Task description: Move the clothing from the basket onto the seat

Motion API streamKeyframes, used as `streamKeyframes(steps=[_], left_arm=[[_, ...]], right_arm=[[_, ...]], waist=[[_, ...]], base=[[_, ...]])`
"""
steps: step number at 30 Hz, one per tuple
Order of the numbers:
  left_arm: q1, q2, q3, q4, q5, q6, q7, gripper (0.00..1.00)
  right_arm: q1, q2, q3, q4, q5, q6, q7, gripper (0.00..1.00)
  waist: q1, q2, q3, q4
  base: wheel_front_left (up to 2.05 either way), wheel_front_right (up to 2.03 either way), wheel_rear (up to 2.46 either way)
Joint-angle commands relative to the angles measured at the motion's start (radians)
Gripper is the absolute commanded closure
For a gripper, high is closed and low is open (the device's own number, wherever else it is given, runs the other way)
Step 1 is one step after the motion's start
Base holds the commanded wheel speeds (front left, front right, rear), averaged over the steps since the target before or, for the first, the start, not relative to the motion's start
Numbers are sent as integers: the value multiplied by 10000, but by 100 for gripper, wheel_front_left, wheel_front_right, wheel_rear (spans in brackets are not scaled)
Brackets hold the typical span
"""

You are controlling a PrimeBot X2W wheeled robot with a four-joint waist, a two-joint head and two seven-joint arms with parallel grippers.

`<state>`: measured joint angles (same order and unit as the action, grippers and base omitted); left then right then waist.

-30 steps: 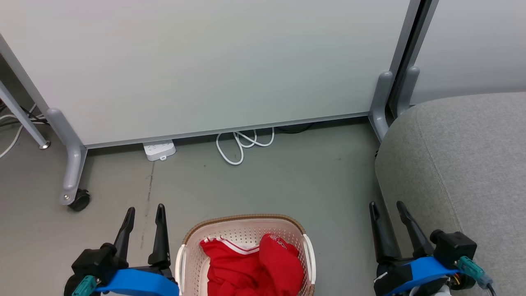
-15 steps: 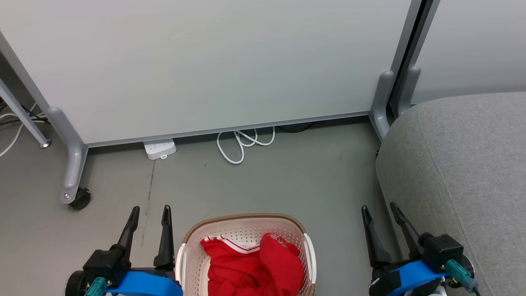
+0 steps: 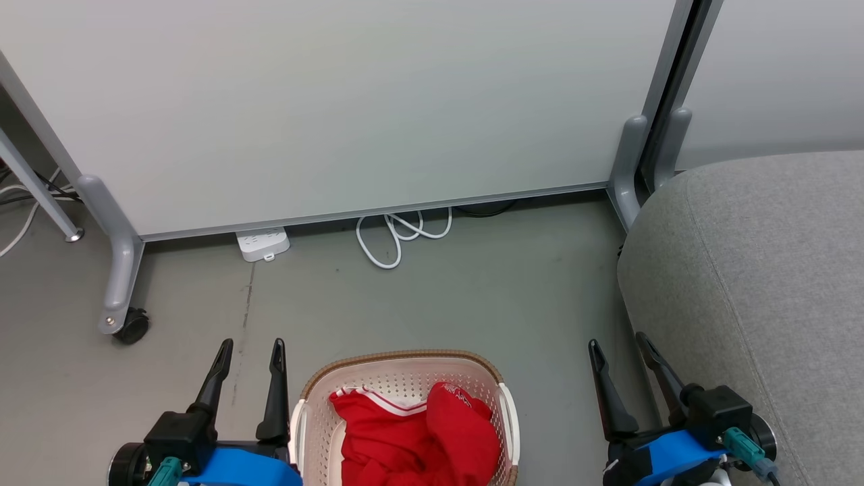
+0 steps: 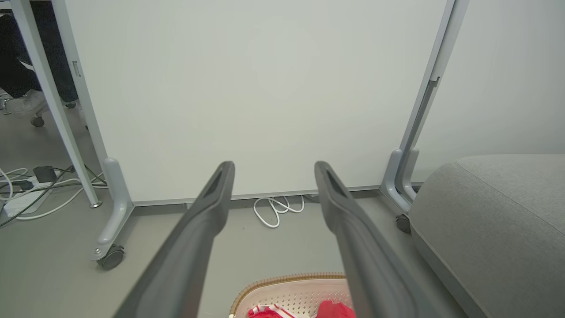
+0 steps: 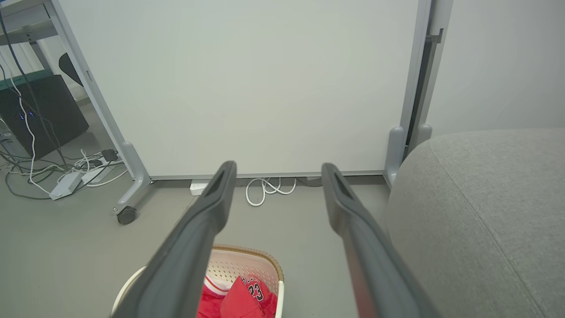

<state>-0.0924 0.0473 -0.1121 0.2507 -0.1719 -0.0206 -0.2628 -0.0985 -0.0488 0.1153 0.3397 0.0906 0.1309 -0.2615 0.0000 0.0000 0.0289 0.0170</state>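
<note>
Progress, as you can judge it from the head view, is nil: the clothing [image 3: 412, 439] lies bunched in the basket [image 3: 405, 356], which stands on the floor [image 3: 439, 297] between the two arms, and the seat [image 3: 776, 270] at your right carries nothing on the part that shows. The left gripper [image 3: 250, 345] stands just beside the basket's left handle with its fingers spread and nothing between them. The right gripper [image 3: 615, 341] stands between basket and seat, also spread and holding nothing.

Turn to the left wrist view and you look along two parted fingers at the white panel. The basket's far rim and a scrap of red show at the bottom edge, well below the tips, and the grey seat sits off to the right.

From the right wrist view you get the same story: the fingers are wide apart and nothing is pinched. The red heap with its "23" lettering lies in the basket low on the left, and the seat's top is bare on the right.

The clothing, then, is left for you to lift out and carry across, and I judge the first grasp not yet begun.
</note>
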Motion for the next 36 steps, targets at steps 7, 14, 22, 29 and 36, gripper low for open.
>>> streamKeyframes(steps=[7, 14, 22, 29, 36], left_arm=[[-150, 56, -9, 82, 106, -72, -31, 0], [-886, 53, -258, 478, 635, -447, -31, 0], [-2409, 351, -903, 1639, 1345, -932, -30, 0], [-3610, 754, -1577, 2836, 1548, -1053, -31, 0], [-4853, 1206, -2621, 4128, 1612, -1105, -31, 0]], right_arm=[[-126, -24, 23, -4, 48, -3, -56, 0], [-354, -24, 56, -77, 37, -3, -56, 0], [-898, -24, 107, -251, -5, -3, -54, 0], [-1441, -21, 93, -431, -78, -3, -54, 0], [-2108, -18, 36, -717, -105, -3, -42, 0]], waist=[[0, 0, 54, -8], [0, 0, 444, -153], [0, 0, 1440, -601], [0, 0, 2391, -1018], [0, 0, 3622, -1416]], base=[[0, 0, 0], [0, 0, 0], [0, 0, 0], [0, 0, 0], [0, 0, 0]])
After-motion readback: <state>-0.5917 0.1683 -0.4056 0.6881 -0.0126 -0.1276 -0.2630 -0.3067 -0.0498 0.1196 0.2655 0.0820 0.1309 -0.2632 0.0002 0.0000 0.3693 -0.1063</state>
